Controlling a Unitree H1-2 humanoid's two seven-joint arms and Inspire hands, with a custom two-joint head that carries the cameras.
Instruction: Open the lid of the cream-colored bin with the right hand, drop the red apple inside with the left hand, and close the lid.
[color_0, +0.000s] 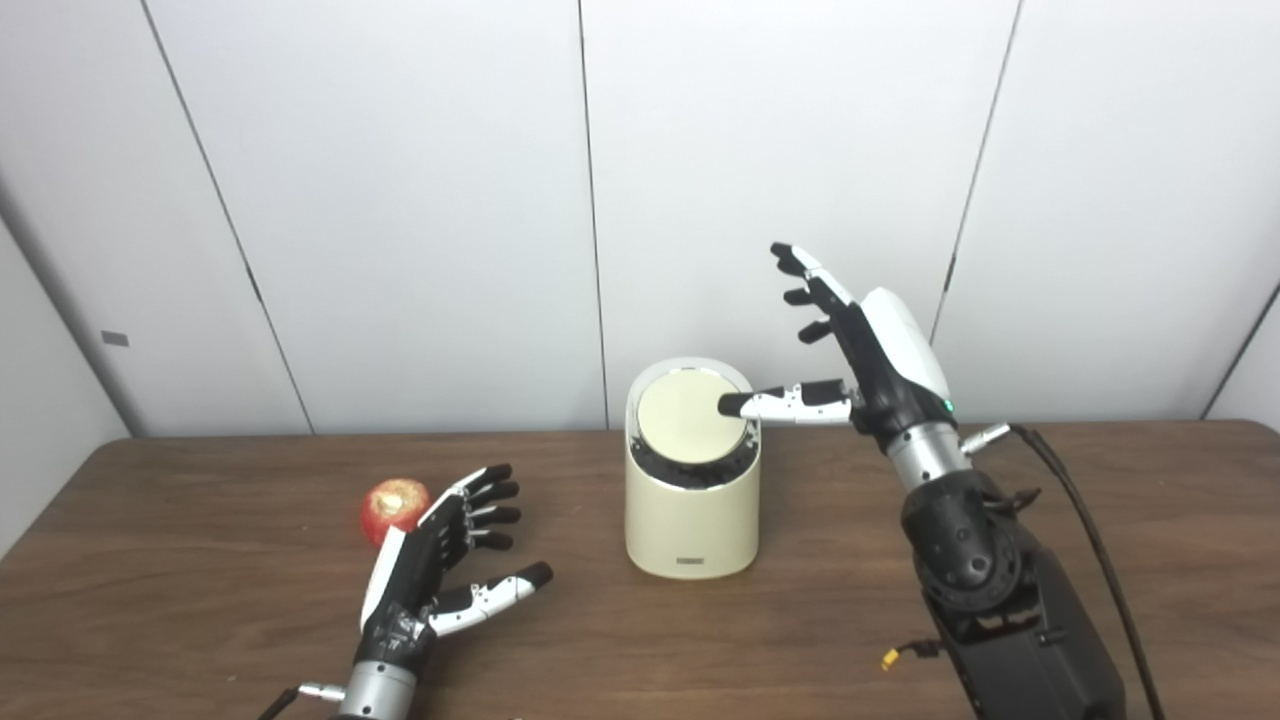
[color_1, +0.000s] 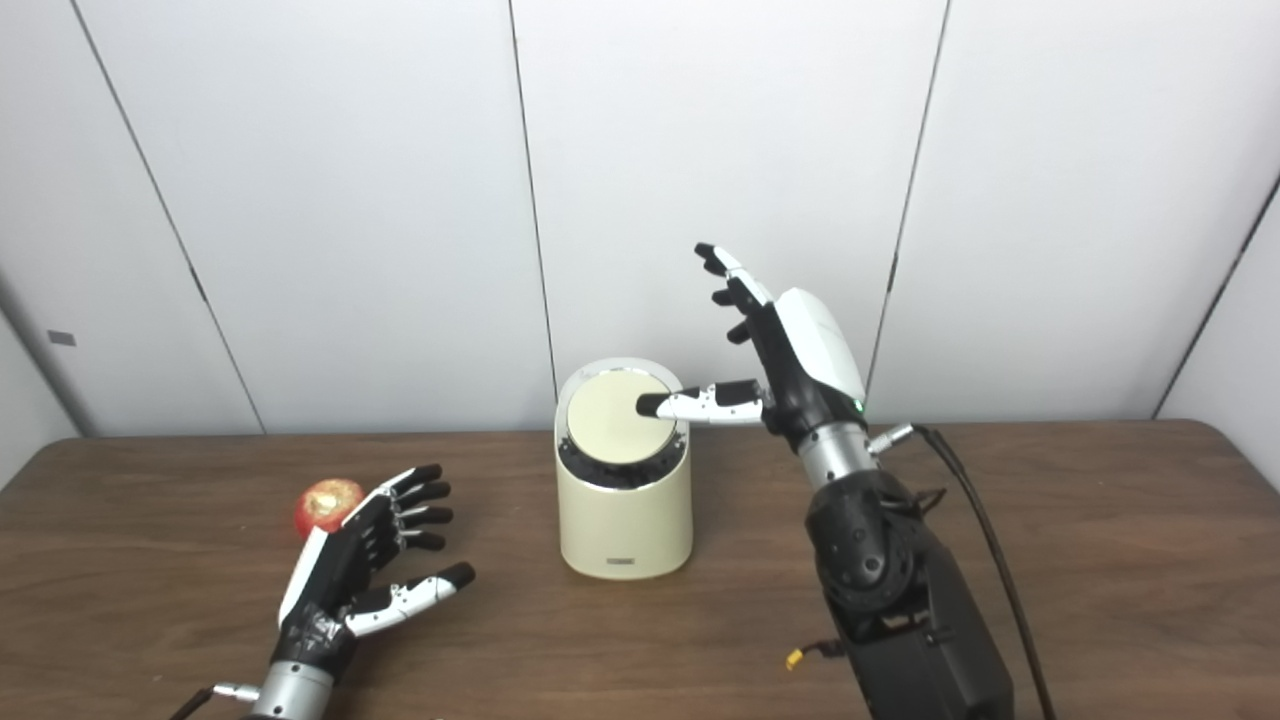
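Here's the cream-colored bin, a squat rounded cylinder sitting upright near the middle of the dark wood-grain table, with a small dark label low on its front. Its lid is a pale round disc set inside a dark ring, tilted toward the camera, with a white rim curving round the back. The lid is down, the bin closed.

The right robot hand is up at the bin's right side, raised above the table. Fingers spread and pointing up and left, well clear of the bin. The thumb reaches out sideways, its black tip over the lid's right edge; whether it actually presses the lid, I can't tell. It holds nothing.

Over on the left, the red apple rests on the table, red skin with a pale yellowish patch on top. The left robot hand lies low just beside it, on its right, palm facing right, fingers fanned apart, thumb stretched out toward the bin. It grips nothing; its fingers pass just in front of the apple's right side, contact unclear. Apple and bin stand well apart.
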